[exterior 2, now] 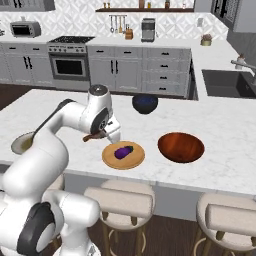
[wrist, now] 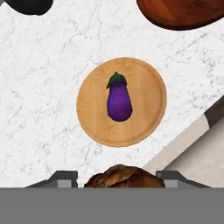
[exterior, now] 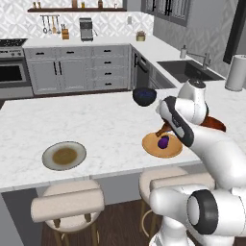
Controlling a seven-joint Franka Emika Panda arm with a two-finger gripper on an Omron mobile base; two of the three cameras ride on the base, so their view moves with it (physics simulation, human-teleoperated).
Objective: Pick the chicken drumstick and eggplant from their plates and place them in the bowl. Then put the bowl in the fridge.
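Clamped between the 2 fingers of the gripper [wrist: 117, 180], the chicken drumstick [wrist: 124, 177] hangs above the marble counter [wrist: 39, 100]. Beyond it, the eggplant [wrist: 118, 100] lies on the wood-coloured plate [wrist: 148, 127]. Red-orange bowl [exterior 2: 181, 147] sits just beside that plate. Grey plate [exterior: 64, 155] stands well apart.

Looking straight down: the eggplant [wrist: 119, 99] lies centred on the wooden plate [wrist: 148, 118], marble counter [wrist: 52, 65] all around. The chicken drumstick [wrist: 123, 176] sits clamped between the jaws. The red bowl [wrist: 183, 13] peeks in up top.
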